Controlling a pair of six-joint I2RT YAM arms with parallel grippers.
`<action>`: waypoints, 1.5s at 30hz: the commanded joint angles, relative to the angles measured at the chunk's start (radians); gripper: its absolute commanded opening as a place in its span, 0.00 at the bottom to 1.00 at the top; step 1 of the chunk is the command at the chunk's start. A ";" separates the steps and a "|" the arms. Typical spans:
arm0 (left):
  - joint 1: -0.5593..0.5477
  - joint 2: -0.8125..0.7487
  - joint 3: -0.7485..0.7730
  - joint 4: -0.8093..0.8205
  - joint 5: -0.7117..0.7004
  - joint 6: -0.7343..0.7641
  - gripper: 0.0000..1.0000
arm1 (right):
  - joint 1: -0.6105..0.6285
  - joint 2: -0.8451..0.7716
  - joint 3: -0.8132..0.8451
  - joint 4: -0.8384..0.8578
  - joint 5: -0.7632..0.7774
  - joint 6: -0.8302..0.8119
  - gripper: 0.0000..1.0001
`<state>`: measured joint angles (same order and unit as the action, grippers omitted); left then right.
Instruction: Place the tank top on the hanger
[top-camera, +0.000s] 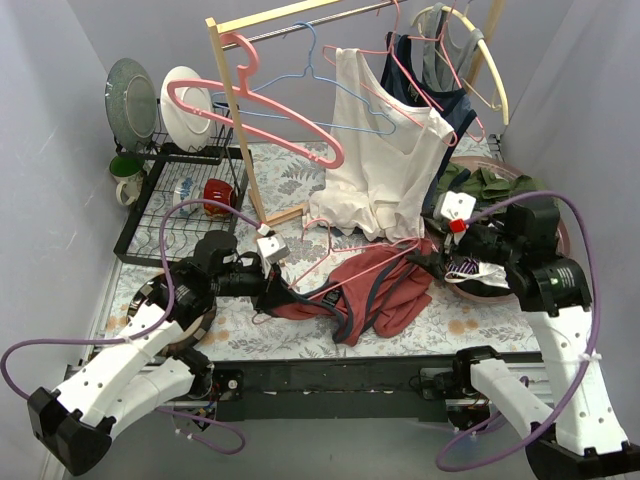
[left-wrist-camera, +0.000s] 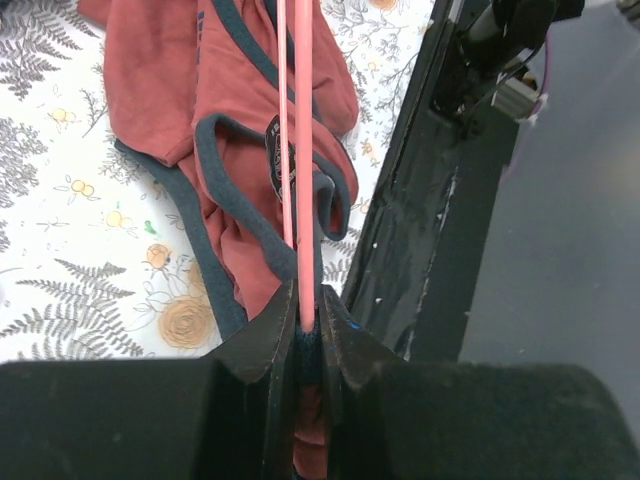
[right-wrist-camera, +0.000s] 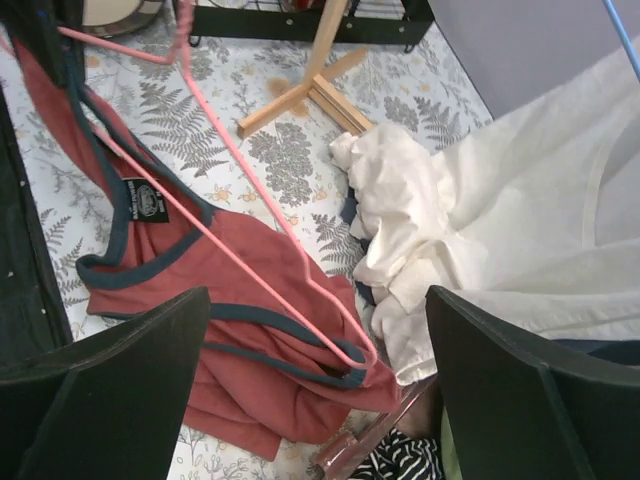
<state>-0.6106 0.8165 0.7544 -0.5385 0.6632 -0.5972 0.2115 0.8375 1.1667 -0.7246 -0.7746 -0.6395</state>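
Left jaws are pinching the hanger (left-wrist-camera: 304, 150) | right jaws are gaping open | red top (top-camera: 385, 295) is lying lower middle on the desk (top-camera: 460, 325), under the hanger | tip: holding hanger steady, sliding one strap over its end

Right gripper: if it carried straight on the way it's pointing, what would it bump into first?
Probably the corner of the pink hanger, lying on the red tank top straight ahead of the right gripper. Depth is unclear, so the cloth could come first.
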 joint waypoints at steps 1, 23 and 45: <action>0.000 -0.045 0.007 0.051 0.024 -0.117 0.00 | 0.002 0.005 -0.033 -0.183 -0.161 -0.092 0.93; 0.000 -0.074 -0.033 0.153 -0.016 -0.303 0.00 | 0.842 0.347 -0.272 -0.015 0.211 -0.555 0.69; 0.000 -0.108 0.006 0.092 -0.030 -0.242 0.00 | 0.887 0.395 -0.283 -0.116 0.458 -0.516 0.01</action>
<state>-0.6106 0.7414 0.7143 -0.4282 0.6350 -0.8787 1.1156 1.3701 0.9051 -0.7738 -0.3866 -1.1759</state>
